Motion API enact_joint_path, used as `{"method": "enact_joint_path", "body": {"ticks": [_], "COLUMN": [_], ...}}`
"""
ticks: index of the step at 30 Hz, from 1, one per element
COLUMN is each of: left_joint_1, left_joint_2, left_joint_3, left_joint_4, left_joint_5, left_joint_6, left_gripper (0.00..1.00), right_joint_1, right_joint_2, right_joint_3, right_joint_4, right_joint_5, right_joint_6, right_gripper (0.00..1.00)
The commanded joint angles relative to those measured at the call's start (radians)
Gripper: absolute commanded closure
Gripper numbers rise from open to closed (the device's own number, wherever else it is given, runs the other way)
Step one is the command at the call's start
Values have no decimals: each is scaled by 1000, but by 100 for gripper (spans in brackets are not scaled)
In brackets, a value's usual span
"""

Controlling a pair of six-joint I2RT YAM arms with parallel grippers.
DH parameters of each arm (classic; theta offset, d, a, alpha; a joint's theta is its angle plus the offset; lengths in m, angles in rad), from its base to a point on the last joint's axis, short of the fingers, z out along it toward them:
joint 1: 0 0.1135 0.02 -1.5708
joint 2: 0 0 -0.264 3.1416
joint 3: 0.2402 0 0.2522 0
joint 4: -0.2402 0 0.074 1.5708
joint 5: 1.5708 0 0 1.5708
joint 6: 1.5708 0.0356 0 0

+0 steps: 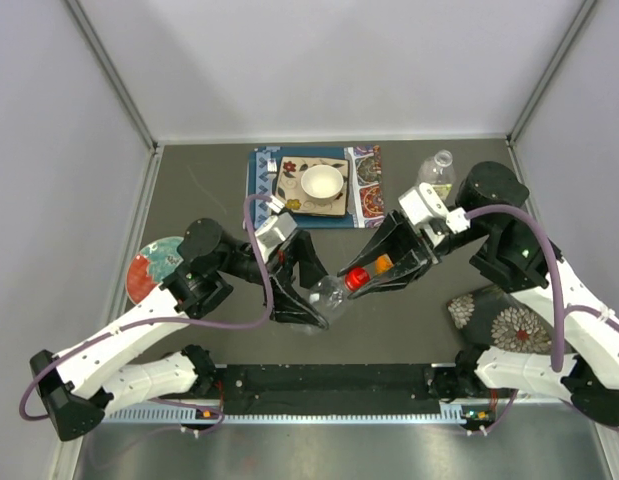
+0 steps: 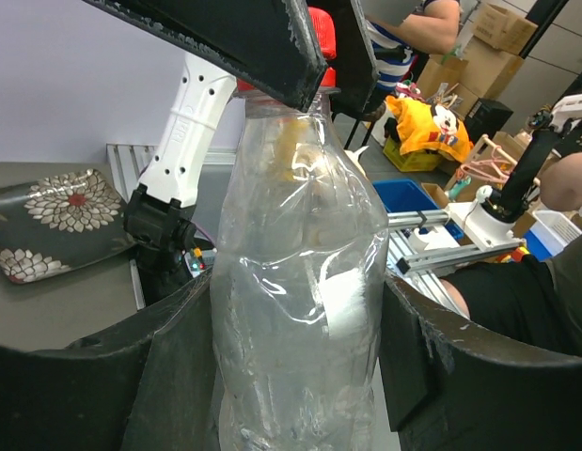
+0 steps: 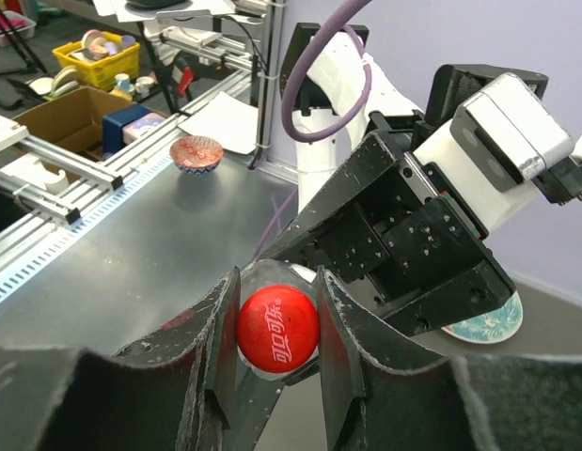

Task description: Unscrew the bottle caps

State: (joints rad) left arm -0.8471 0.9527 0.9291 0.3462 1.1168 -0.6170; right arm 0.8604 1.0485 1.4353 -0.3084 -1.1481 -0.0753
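A clear, crumpled plastic bottle (image 1: pixel 327 296) hangs above the middle of the table, neck pointing right. My left gripper (image 1: pixel 304 292) is shut on its body; in the left wrist view the bottle (image 2: pixel 300 282) fills the gap between both fingers (image 2: pixel 168 376). Its red cap (image 1: pixel 356 279) sits between the fingers of my right gripper (image 1: pixel 364 276), which is shut on it. The right wrist view looks straight at the red cap (image 3: pixel 277 327), pinched on both sides by my right gripper (image 3: pixel 277 338). The same cap (image 2: pixel 321 28) shows at the top of the left wrist view. No other caps are visible.
A second clear bottle (image 1: pixel 438 172) stands at the back right. A white bowl (image 1: pixel 322 183) rests on a patterned mat (image 1: pixel 364 190) at the back centre. A red and teal plate (image 1: pixel 154 265) lies at the left, a dark floral dish (image 1: pixel 499 320) at the right.
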Motion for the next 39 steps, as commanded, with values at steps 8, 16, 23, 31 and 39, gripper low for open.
{"method": "enact_joint_path", "body": {"ticks": [8, 16, 23, 31, 39], "left_joint_1": [14, 16, 16, 14, -9], "left_joint_2": [-63, -86, -101, -140, -161], "left_joint_3": [57, 37, 39, 28, 8], "left_joint_4": [-226, -291, -319, -342, -368], "left_joint_5": [-122, -232, -317, -593, -999], "left_joint_6": [255, 336, 370, 453, 540], "left_gripper": [88, 85, 84, 84, 84], "right_joint_1": [-34, -34, -32, -32, -9], "right_joint_2": [-30, -61, -64, -36, -12], "right_joint_3": [-13, -12, 7, 57, 62], "right_joint_4": [-23, -28, 15, 14, -78], "right_joint_5": [84, 267, 509, 1054, 1278], "right_joint_6": [31, 48, 110, 443, 670], "right_gripper": [78, 37, 24, 18, 15]}}
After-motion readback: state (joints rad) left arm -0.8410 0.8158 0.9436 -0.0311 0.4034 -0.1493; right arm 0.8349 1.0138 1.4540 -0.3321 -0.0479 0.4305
